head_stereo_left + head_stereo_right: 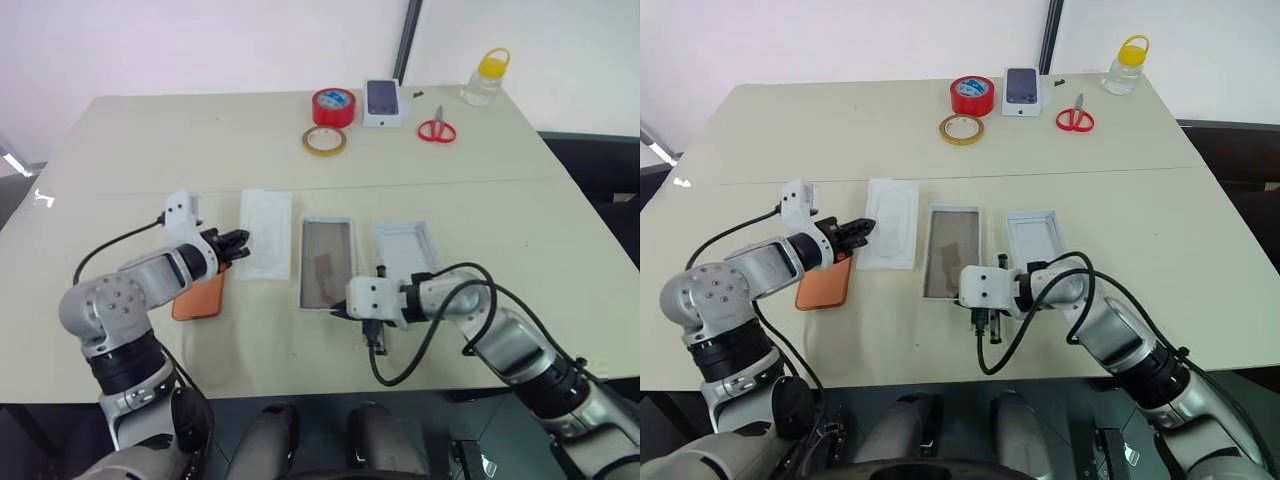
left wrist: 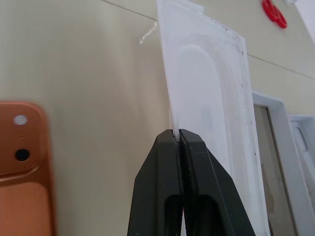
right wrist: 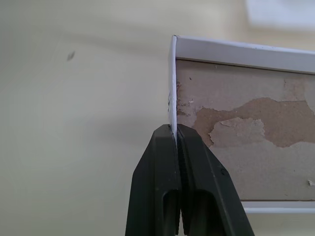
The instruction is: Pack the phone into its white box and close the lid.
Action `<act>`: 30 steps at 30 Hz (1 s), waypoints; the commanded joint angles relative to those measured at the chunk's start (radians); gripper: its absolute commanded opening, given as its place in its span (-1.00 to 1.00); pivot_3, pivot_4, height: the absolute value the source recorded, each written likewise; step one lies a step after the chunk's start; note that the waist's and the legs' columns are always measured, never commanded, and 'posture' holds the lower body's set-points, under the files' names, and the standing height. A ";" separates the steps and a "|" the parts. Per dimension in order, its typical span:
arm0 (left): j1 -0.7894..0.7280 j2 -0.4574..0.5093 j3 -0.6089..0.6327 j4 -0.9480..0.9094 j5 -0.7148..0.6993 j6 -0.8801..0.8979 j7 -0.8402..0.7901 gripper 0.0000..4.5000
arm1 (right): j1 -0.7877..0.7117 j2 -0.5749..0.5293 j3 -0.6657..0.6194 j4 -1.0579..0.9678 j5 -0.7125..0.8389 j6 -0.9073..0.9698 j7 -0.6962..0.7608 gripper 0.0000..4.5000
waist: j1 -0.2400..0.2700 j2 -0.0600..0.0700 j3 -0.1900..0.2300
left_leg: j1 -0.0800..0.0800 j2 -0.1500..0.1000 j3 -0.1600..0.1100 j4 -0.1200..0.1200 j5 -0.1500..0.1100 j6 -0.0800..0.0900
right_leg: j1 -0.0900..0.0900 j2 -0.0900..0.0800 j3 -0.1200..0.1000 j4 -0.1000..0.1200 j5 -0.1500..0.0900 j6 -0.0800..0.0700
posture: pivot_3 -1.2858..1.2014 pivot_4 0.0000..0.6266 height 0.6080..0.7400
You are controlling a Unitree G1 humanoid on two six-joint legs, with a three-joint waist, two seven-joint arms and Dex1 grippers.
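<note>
The left gripper (image 2: 179,135) has its jaws clamped on the left edge of the flat white insert (image 1: 266,232), pinching the thin card between them. The right gripper (image 3: 173,129) has its jaws clamped on the near wall of the white box (image 1: 326,262), about midway along, one jaw inside over the tan bottom and one outside.

The phone (image 1: 199,297) lies back up on the bench (image 1: 150,150), at the left, just beside the insert and under the left wrist. The box sits between the insert and the lid (image 1: 408,246), which lies open side up just to its right.

Both grips bite only a thin edge. The insert could bend or slip free if it is lifted by this pinch, and it may drag across the phone. Pulling on the box wall could tear or fold the card, or swing the box into the lid.

The left forearm reaches in from the near left, pointing right and slightly down. The right forearm comes from the near right, bent at the elbow, wrist pointing left and down.
</note>
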 commanded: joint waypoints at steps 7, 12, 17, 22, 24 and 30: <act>-0.032 -0.022 0.029 -0.056 -0.023 0.094 0.005 -1.00 | -0.116 0.107 0.060 0.152 -0.077 -0.013 0.009 -0.99 | -0.001 0.000 0.000 | 0.000 0.000 0.000 0.000 0.000 0.000 | 0.000 0.000 0.000 0.000 0.000 0.000 | 0.03 -0.52 1.00; -0.026 -0.058 0.037 -0.075 -0.008 0.112 0.021 -1.00 | -0.122 0.112 0.031 0.128 -0.054 -0.026 0.027 -0.15 | -0.001 0.000 0.000 | 0.000 0.000 0.000 0.000 0.000 0.000 | 0.000 0.000 0.000 0.000 0.000 0.000 | 0.03 -0.52 1.00; -0.011 -0.094 0.023 -0.103 0.010 0.117 0.049 -1.00 | -0.116 0.076 -0.043 0.049 0.000 -0.001 0.052 0.27 | 0.000 0.000 0.000 | 0.000 0.000 0.000 0.000 0.000 0.000 | 0.000 0.000 0.000 0.000 0.000 0.000 | 0.03 -0.52 1.00; -0.011 -0.170 0.031 -0.131 0.051 0.117 0.123 -1.00 | -0.081 -0.022 -0.116 -0.036 0.040 0.037 0.094 0.27 | 0.003 -0.001 0.000 | 0.000 0.000 0.000 0.000 0.000 0.000 | 0.000 0.000 0.000 -0.001 0.000 0.000 | 0.03 -0.52 1.00; -0.007 -0.192 0.023 -0.141 0.059 0.117 0.141 -1.00 | -0.076 -0.042 -0.132 -0.034 0.038 0.042 0.086 0.27 | 0.003 -0.001 0.000 | 0.000 -0.001 0.000 0.000 0.000 0.000 | 0.000 0.000 0.000 -0.001 0.000 0.000 | 0.03 -0.52 1.00; 0.018 -0.234 -0.031 -0.167 0.093 0.117 0.183 -1.00 | -0.068 -0.072 -0.175 -0.016 0.036 0.042 0.064 0.27 | 0.000 -0.001 0.000 | 0.000 0.000 0.000 0.000 0.000 0.000 | 0.000 0.000 0.000 0.000 0.000 0.000 | 0.03 -0.52 1.00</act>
